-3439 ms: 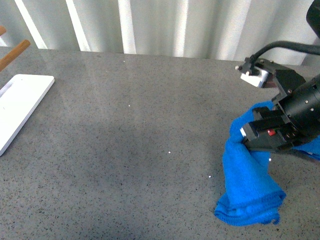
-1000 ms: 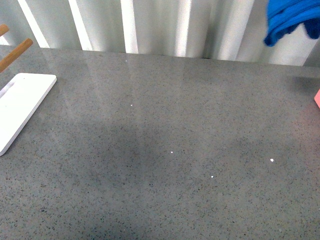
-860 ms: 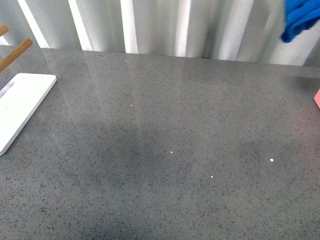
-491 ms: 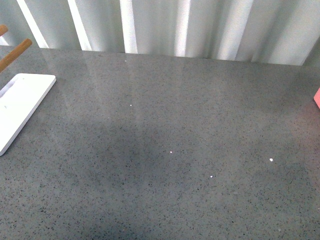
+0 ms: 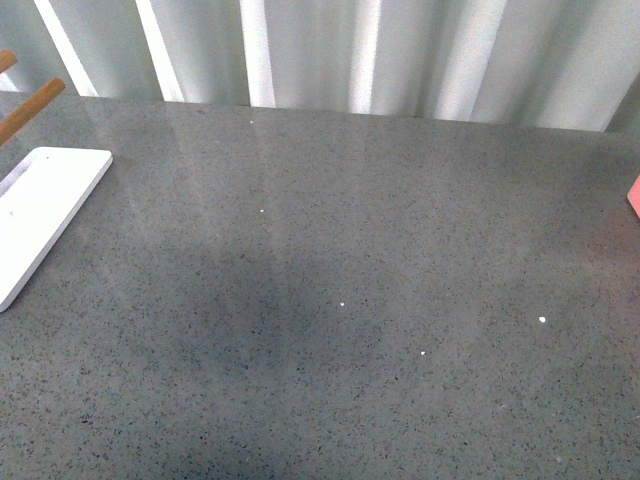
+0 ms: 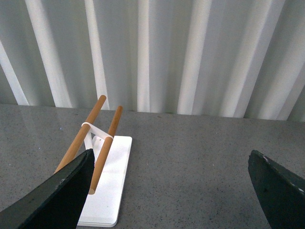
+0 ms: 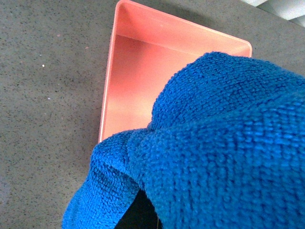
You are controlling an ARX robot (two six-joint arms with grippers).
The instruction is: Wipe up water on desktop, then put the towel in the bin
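The surface (image 5: 330,300) is showing glossy dark grey with fine black-and-white speckles. The towel (image 7: 214,143) is showing bright blue, ribbed; the bin (image 7: 143,67) salmon pink; the rack base (image 6: 107,191) white; its rods (image 6: 78,140) orange-brown.

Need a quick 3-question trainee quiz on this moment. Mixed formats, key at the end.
1. Multiple choice: in the right wrist view, what lies beyond the towel? A) the pink bin B) a green bucket C) a sink
2. True or false: the left gripper is shut.
3. Short answer: does the front view show the towel on the desktop?
Key: 1 A. 2 False; its fingers stand wide apart with nothing between them. 3 No; the towel does not appear in that view at all.
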